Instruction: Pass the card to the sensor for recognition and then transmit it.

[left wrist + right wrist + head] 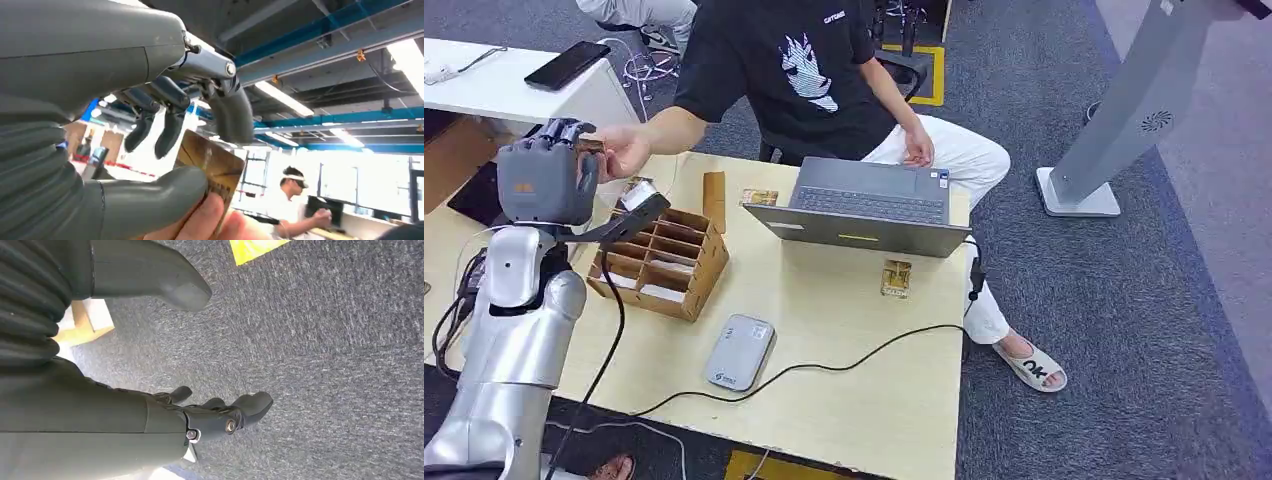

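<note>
The robot's grey left hand [150, 150] is raised high and pinches a shiny gold-brown card [212, 172] between thumb and fingers. A person's hand [624, 150] holds the same card, likely to take it. The right hand [200, 410] hangs over grey carpet [325, 365], fingers apart, holding nothing.

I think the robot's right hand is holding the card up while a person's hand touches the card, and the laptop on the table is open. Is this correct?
Not quite: the left robot hand holds the card, not the right. The left wrist view shows the card under its thumb, with the person's hand on it. The right robot hand hangs over the carpet holding nothing. The laptop on the table is open.
</note>
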`<state>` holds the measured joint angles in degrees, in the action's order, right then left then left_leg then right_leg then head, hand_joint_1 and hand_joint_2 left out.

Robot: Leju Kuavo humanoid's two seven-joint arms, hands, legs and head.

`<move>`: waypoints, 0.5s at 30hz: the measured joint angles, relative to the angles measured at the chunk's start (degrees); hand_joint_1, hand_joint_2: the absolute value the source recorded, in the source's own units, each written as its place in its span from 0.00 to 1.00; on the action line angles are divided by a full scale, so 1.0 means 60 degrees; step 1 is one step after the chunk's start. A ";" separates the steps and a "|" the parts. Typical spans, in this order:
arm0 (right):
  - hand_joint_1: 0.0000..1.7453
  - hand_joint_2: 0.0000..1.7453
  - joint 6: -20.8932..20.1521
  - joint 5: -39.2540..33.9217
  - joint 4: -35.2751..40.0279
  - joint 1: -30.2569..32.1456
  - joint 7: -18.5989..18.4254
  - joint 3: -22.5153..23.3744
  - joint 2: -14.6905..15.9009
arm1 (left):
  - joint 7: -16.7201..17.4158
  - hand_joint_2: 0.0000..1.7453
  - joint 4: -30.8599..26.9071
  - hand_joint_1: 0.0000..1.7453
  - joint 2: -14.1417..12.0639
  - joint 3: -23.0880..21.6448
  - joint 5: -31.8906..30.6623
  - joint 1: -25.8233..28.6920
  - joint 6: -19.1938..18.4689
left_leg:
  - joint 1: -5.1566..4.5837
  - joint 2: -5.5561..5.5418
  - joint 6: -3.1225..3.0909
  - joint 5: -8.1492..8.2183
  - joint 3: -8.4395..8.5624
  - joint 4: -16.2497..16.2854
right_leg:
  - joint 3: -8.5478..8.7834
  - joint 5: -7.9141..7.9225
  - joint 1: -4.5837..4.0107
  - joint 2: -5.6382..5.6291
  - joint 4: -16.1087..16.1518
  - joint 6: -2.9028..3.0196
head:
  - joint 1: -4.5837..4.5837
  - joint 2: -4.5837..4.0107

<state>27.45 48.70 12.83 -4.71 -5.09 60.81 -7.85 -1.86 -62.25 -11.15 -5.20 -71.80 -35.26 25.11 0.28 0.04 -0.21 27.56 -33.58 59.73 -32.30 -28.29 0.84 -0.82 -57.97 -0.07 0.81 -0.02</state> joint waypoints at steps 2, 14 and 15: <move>0.00 1.00 -0.0011 0.0000 0.0000 0.0002 -0.0011 0.0000 0.0000 | -0.0026 1.00 0.0000 0.00 0.0073 0.0000 0.0130 -0.0001 -0.0007 | 0.0000 0.0001 0.0000 0.0000 0.0000 0.0000 | -0.0001 0.0000 0.0000 -0.0001 0.0000 0.0000 | -0.0003 0.0000; 0.00 1.00 -0.0062 -0.0015 0.0000 0.0016 0.0077 0.0000 0.0000 | -0.0354 1.00 -0.0303 0.00 -0.0014 0.0000 0.1181 0.0177 0.0139 | 0.0002 0.0001 0.0000 0.0000 -0.0002 -0.0002 | 0.0001 0.0000 -0.0002 -0.0002 -0.0008 0.0000 | -0.0004 0.0000; 0.00 1.00 -0.0058 -0.0015 0.0000 0.0018 0.0080 0.0000 0.0000 | -0.0430 1.00 -0.0425 0.00 -0.0072 0.0000 0.1328 0.0249 0.0168 | 0.0002 0.0001 0.0000 0.0000 -0.0003 -0.0002 | 0.0000 -0.0001 -0.0001 -0.0001 -0.0008 0.0000 | -0.0004 -0.0003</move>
<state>27.10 48.61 12.83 -4.60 -4.61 60.81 -7.85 -4.44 -64.80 -11.58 -5.20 -63.83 -33.77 26.12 0.30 0.04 -0.21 27.56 -33.60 59.72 -32.30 -28.30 0.83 -0.83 -58.02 -0.07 0.79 -0.04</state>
